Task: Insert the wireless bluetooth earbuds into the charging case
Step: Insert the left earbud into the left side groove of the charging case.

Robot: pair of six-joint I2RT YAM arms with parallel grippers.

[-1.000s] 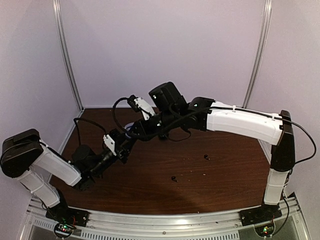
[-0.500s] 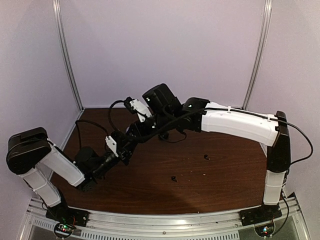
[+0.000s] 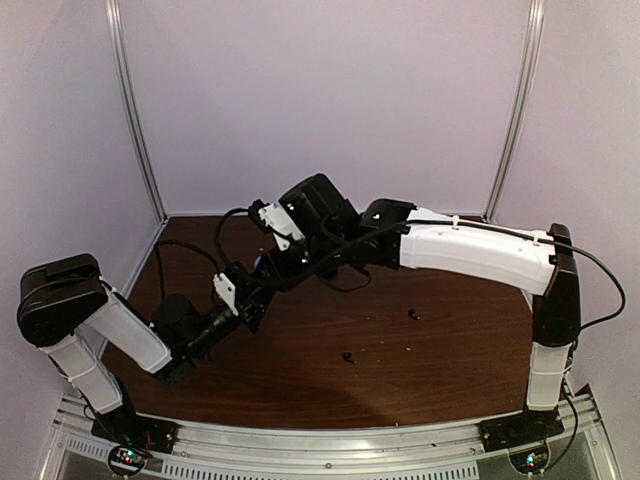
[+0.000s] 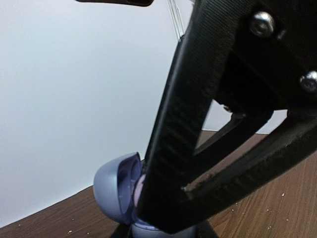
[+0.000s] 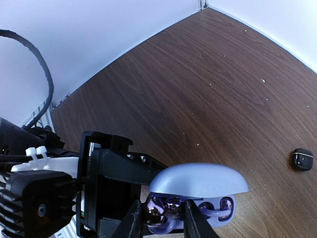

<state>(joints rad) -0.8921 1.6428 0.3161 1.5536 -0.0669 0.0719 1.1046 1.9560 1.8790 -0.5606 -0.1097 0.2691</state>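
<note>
Dark brown wood-grain table [image 3: 450,370] fills the floor of the scene, with pale walls on the left, right and far sides. The right arm [image 3: 470,250], white-shelled, stretches from the near right corner across to the left-middle of the table. The left arm [image 3: 120,335] rises from the near left corner and reaches rightward to meet it.

The left gripper [image 4: 171,213] has its black fingers closed on the base of the charging case [image 5: 198,179], a lavender shell with its lid hinged open. It is held over the left-middle of the table. Whether the base touches the wood cannot be told.

The right gripper [image 5: 163,220] comes down at the mouth of the case, its two fingertips pressed against either side of a shiny lavender earbud [image 5: 157,214] just under the lid. More glossy lavender curves show deeper inside, but whether they are a second bud is unclear.

Two black earbuds [image 3: 413,314] [image 3: 348,356] lie loose on the table right of centre, well apart from the case, one nearer than the other. A small black item [image 5: 301,159] also rests on the wood, too small to identify.
</note>
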